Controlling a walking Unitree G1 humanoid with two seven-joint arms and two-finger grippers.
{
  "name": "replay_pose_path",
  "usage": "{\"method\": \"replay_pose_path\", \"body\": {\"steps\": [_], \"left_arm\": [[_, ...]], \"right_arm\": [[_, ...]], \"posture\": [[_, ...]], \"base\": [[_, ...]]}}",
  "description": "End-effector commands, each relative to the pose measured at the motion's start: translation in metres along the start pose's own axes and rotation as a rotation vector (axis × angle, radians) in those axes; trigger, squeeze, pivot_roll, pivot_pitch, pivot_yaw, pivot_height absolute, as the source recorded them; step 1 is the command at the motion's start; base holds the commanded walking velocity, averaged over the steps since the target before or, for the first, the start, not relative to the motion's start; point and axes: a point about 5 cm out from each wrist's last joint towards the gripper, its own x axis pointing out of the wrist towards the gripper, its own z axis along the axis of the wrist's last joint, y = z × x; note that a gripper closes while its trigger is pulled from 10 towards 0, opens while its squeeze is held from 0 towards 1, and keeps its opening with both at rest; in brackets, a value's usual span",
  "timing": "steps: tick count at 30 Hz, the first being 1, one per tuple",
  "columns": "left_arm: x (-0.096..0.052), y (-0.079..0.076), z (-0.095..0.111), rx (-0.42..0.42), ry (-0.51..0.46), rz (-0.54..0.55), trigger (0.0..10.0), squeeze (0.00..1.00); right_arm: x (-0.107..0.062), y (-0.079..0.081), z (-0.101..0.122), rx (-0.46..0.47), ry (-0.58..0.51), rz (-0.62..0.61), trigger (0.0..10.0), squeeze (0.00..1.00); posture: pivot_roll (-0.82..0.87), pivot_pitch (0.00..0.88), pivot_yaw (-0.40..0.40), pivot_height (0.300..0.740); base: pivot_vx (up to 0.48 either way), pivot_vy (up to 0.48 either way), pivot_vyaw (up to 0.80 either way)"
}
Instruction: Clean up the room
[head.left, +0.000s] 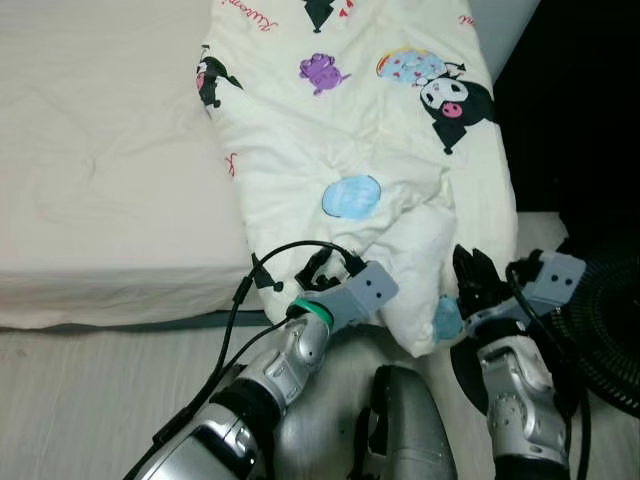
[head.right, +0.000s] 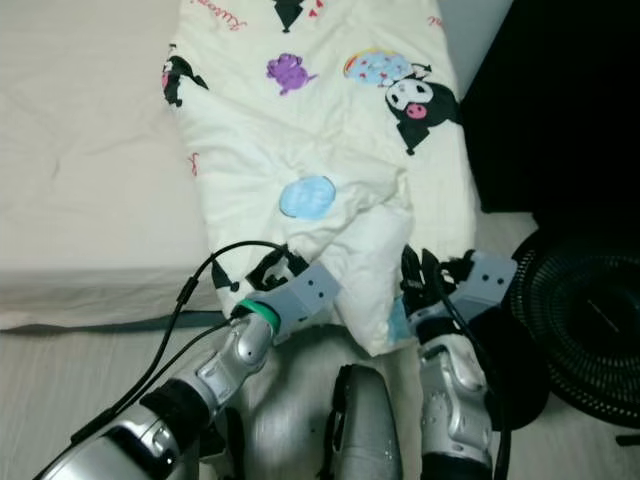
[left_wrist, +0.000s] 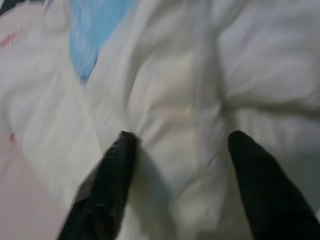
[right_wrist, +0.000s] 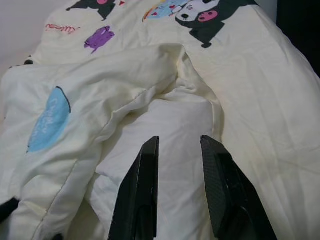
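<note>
on the bed (head.left: 100, 200), quilt (head.left: 350, 130) lengthwise, corner overhanging; left gripper (left_wrist: 177, 165) fingers spread, right gripper (right_wrist: 179, 145) fingers parted

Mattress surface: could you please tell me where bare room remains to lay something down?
The bare mattress left of the printed quilt is free, up to its front edge. It is crowded at the quilt's hanging corner, with the left tool and right tool on either side, beside the black fan.

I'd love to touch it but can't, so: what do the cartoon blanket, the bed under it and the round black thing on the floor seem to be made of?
The blanket looks like soft padded cotton or microfibre: matte, cream, puffy creases, printed cartoons. The bed shows a plain matte fabric sheet, lightly wrinkled. The round black thing looks like a fan guard of thin wire or plastic ribs; which one, I can't tell.
</note>
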Motion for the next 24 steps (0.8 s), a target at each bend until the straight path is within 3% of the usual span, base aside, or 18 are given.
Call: {"method": "replay_pose_path", "body": {"steps": [1,6,20,24], "left_arm": [[0.001,-0.005,0.005,-0.007,0.016,0.016,0.0,0.0],[0.007,0.007,0.001,-0.009,0.047,0.087,0.0,0.0],[0.01,0.014,0.001,-0.112,0.048,0.082,0.0,0.0],[0.01,0.039,-0.018,-0.165,0.054,0.127,0.0,0.0]], "right_arm": [[-0.006,-0.003,-0.008,0.001,0.038,-0.02,10.0,0.0],[-0.007,-0.002,-0.01,0.0,0.043,-0.017,10.0,0.0],[-0.003,-0.003,-0.01,-0.002,0.045,-0.022,10.0,0.0],[-0.002,-0.005,-0.012,-0.001,0.045,-0.031,10.0,0.0]], "posture": [[-0.07,0.257,0.091,0.615],[-0.07,0.257,0.091,0.615],[-0.07,0.242,0.088,0.615],[-0.05,0.239,0.093,0.615]], "base": [[0.0,0.0,0.0],[0.0,0.0,0.0],[0.0,0.0,0.0],[0.0,0.0,0.0]]}}
